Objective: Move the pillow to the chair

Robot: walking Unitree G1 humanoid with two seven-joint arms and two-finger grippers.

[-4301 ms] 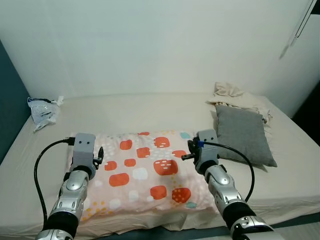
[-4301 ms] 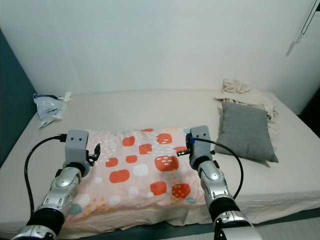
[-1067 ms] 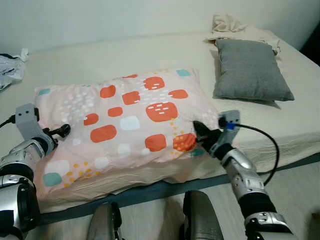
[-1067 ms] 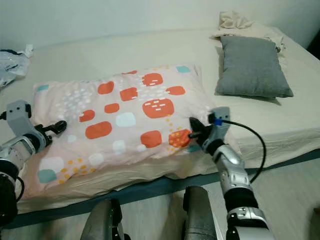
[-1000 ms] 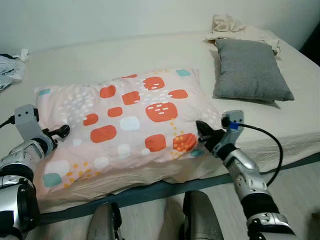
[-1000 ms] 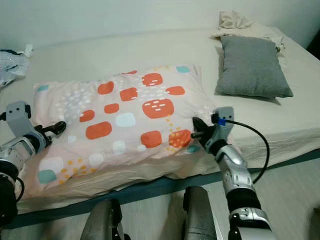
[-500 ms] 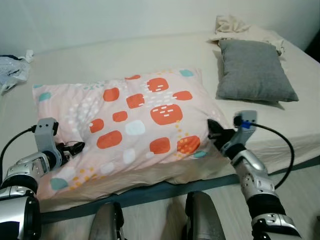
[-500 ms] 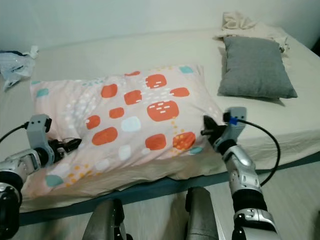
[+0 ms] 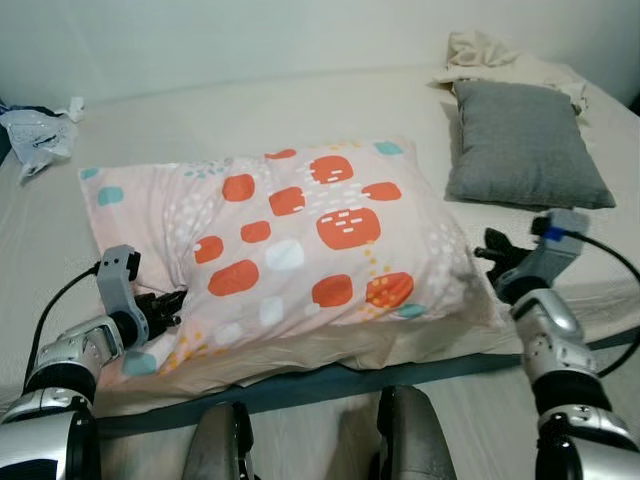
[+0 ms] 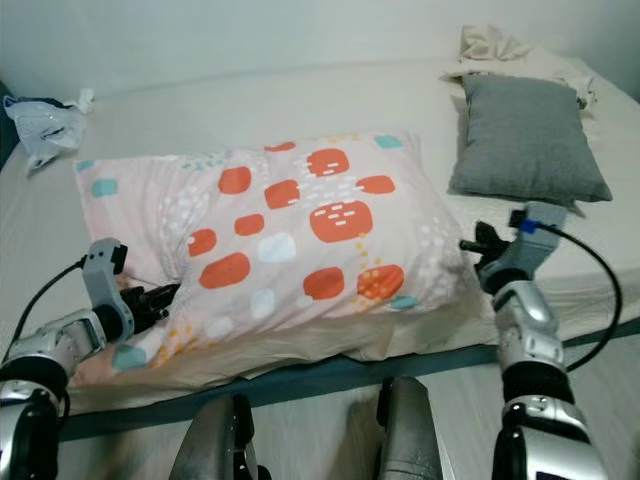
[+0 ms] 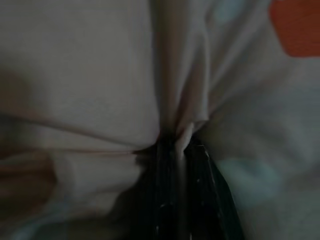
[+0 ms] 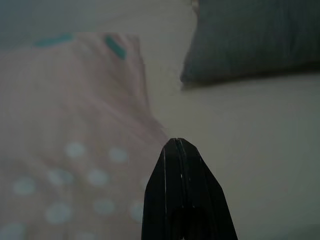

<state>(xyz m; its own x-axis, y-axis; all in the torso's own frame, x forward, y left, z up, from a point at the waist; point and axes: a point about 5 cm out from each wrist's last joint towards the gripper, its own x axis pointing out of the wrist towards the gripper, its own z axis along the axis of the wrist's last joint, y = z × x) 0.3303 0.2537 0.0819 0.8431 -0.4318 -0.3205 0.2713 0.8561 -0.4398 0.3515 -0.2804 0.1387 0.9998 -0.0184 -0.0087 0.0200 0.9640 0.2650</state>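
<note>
Cream sheet: a wide bed (image 9: 300, 110) under pale bedding runs across most of the head views, with a dark blue edge along its near side.
Patterned pillow: the pillow (image 9: 290, 240), pink with orange, white and teal patches, lies on the bed in the centre of the frame, its near edge overhanging the mattress side.
Grey cushion: a plain grey cushion (image 9: 525, 145) lies on the bed in the upper right of the frame, well apart from the pillow.
Crumpled cloth: a cream cloth (image 9: 490, 55) is bunched just behind the grey cushion, at the top right.
Plastic bag: a crumpled clear bag (image 9: 40, 130) sits on the bed at the upper left edge of the frame.
Left gripper: the left gripper (image 9: 168, 305) is at the lower left of the frame, at the pillow's near left corner. In the left wrist view its black fingers (image 11: 165, 185) are pressed together with a fold of the pillow's fabric pinched between them.
Right gripper: the right gripper (image 9: 490, 255) is at the right of the frame, just beside the pillow's right edge and not gripping it. In the right wrist view its fingers (image 12: 182, 185) are closed together, with nothing between them.
Robot legs: two grey leg tops (image 9: 400, 440) show at the bottom centre, against the bed's side.
</note>
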